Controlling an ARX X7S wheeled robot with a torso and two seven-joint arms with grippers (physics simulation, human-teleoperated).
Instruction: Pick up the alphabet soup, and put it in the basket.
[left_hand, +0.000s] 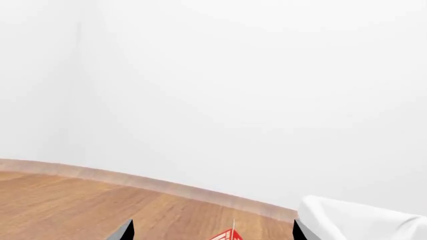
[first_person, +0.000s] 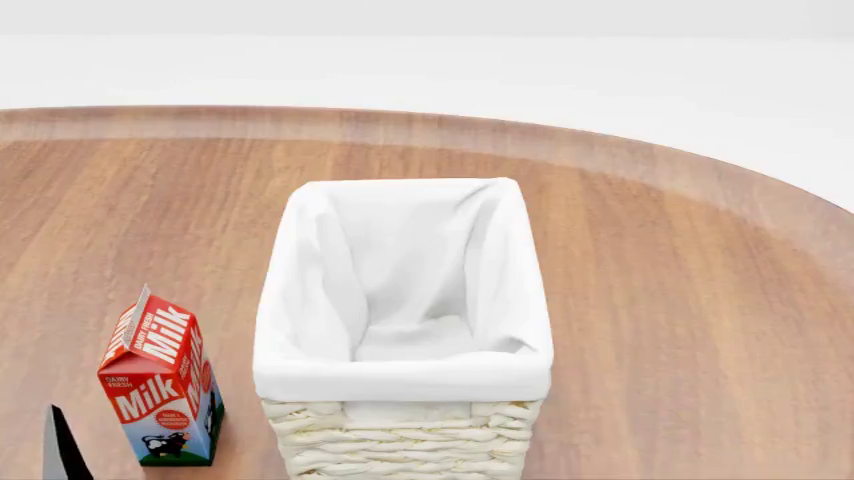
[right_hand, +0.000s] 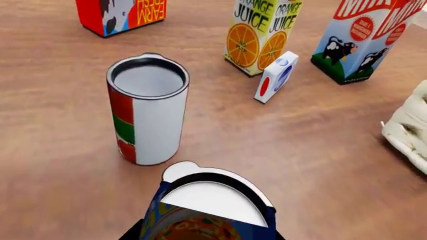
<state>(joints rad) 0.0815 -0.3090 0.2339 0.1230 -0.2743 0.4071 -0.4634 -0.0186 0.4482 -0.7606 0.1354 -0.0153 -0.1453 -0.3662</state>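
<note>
Blue-labelled alphabet soup (right_hand: 207, 212) fills the near edge of my right wrist view, close beside the red-and-green can (right_hand: 148, 115) on the wooden tabletop (right_hand: 60, 90). The right claw grips it. Left claw (left_hand: 212, 231) shows parted tips; the basket (first_person: 407, 300) stands beside the milk carton (first_person: 160, 385).

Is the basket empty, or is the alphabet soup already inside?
Empty. The head view looks into the basket: only white cloth lining shows. The alphabet soup is outside, in the right claw, beside the red-and-green can.
</note>
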